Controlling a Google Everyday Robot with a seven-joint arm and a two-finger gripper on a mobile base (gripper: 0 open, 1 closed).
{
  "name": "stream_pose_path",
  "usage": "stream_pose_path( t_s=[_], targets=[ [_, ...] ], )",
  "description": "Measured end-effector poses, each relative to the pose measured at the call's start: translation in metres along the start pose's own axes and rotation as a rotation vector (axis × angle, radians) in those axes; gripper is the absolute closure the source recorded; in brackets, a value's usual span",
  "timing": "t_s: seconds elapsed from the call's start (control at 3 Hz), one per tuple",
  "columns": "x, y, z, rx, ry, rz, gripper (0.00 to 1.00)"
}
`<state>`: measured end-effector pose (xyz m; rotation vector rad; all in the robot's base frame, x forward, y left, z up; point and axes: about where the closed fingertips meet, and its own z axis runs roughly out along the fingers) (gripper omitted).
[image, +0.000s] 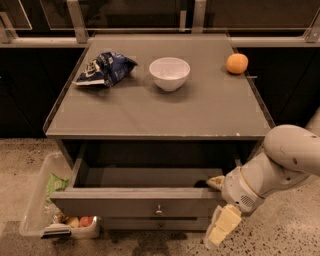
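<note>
— Pincer (220, 206) location?
— Right end of the pulled-out grey drawer (135, 207), at its front panel, below the grey counter (165, 112). Fully open, not gripping.
— Counter items?
— White ceramic bowl (170, 72) at centre, crumpled blue chip bag (103, 69) left, round orange fruit (237, 63) at the right edge.

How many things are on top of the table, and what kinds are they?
Chip bag: 1
Bowl: 1
Orange: 1
Total: 3
The gripper is lower down, at the right end of the open drawer.
</note>
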<state>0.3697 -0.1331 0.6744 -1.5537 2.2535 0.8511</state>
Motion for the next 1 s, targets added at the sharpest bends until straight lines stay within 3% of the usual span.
stream_pose_path(
  t_s=[0.67,1.0],
  targets=[
    [0.016,0.050,-0.004,-0.068,-0.015,0.095,0.00],
    [0.016,0.050,-0.004,-0.068,-0.015,0.095,0.00]
  ],
)
